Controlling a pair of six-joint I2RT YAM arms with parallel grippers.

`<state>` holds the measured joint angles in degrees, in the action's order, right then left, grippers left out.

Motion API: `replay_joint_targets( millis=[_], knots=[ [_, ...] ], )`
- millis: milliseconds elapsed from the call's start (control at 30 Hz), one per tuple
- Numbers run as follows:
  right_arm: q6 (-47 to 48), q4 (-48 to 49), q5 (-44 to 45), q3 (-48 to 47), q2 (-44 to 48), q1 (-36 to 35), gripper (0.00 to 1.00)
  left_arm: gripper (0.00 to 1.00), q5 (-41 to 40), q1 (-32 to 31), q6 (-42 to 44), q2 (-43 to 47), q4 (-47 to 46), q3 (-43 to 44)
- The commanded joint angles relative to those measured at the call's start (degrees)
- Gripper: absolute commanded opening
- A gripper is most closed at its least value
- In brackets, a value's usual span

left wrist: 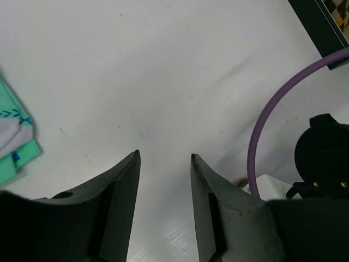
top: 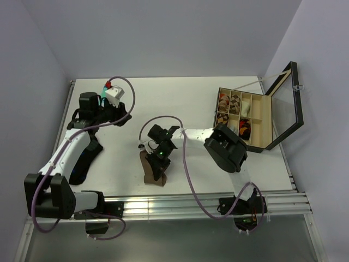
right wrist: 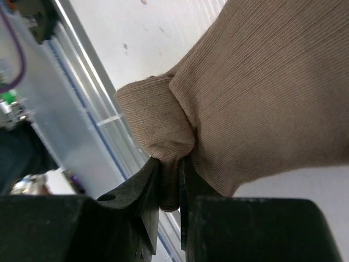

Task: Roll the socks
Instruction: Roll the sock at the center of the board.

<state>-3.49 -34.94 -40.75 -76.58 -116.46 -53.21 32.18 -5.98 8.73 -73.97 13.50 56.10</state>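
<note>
The right claw (right wrist: 169, 164) is pinched on a fold of the tan sock (right wrist: 262, 98), which lies on the table (top: 185, 98) stretching toward its near edge, well apart from the left claw (left wrist: 163, 155), half open and empty.

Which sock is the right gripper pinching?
The tan-brown sock, a fold clamped in the right gripper; the dark sock lies apart beside the left arm.
</note>
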Motion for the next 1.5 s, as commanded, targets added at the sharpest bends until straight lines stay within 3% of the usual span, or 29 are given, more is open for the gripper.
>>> replay_joint_targets(
  millis=[0, 133, 300, 400, 567, 767, 833, 1100, 1467],
  knots=[
    [1.2, -0.75, -6.18, -2.79, -2.97, 1.0, 0.01, 0.46, 1.82, 0.88, 2.32, 4.36, -5.59, -1.69],
    [-0.11, -2.06, -7.85, -5.68, -6.48, 2.23, 0.01, 0.49, 4.65, -1.31, 14.26, 8.05, -0.07, -3.71],
    [-4.76, -1.54, -9.17, -9.2, -10.53, 5.3, 0.01, 0.5, 0.17, -12.99, 31.84, 10.42, 11.79, -8.96],
    [-6.7, 0.21, -10.92, -9.3, -12.29, 7.24, 0.01, 0.52, -0.9, -18.53, 36.69, 14.46, 13.92, -13.81],
    [-7.68, 1.19, -11.89, -9.47, -13.17, 8.21, 0.03, 0.58, -2.12, -25.48, 38.73, 19.21, 14.19, -19.87],
    [-8.03, 0.84, -13.04, -10.87, -14.4, 9.0, 0.06, 0.59, -5.19, -32.68, 39.35, 18.25, 12.7, -24.01],
    [-8.29, 0.84, -13.39, -11.31, -14.75, 9.09, 0.06, 0.68, -7.39, -35.58, 39.17, 17.11, 11.21, -25.59],
    [-8.2, 1.45, -13.74, -10.18, -14.93, 9.97, 0.07, 0.67, -13.81, -41.21, 37.76, 13.69, 0.32, -29.81],
    [-7.94, 2.77, -14.62, -7.71, -14.05, 10.93, 0.06, 0.6, -23.04, -42.1, 38.81, 11.4, -10.68, -35.53]
  ],
)
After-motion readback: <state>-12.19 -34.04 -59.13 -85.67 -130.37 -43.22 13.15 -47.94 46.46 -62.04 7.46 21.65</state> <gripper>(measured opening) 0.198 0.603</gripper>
